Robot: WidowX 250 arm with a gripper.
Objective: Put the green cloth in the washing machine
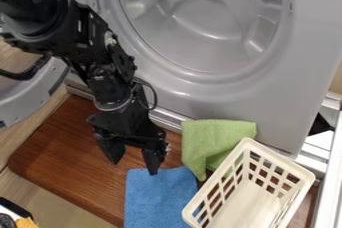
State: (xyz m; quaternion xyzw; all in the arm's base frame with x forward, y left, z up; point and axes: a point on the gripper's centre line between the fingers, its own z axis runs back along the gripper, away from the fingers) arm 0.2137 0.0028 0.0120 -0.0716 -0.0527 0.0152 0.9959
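Green cloth (217, 138) ungrasped; pickup looks the current step.
Lies between washing machine (207, 94) and basket (280, 156), right of wide, empty gripper (134, 166); next calls for shifting right, pinching clear of basket.

Look toward 5 o'clock and you'll see the green cloth (210, 139), soft and a bit bumpy, on the brown wood. Its top laps over the machine's bottom edge in your view, and the basket (304, 174) hides some of its lower right side. The big gray washing machine (220, 94) has its round hole toward 1 o'clock, with its door (30, 97) open toward 9.
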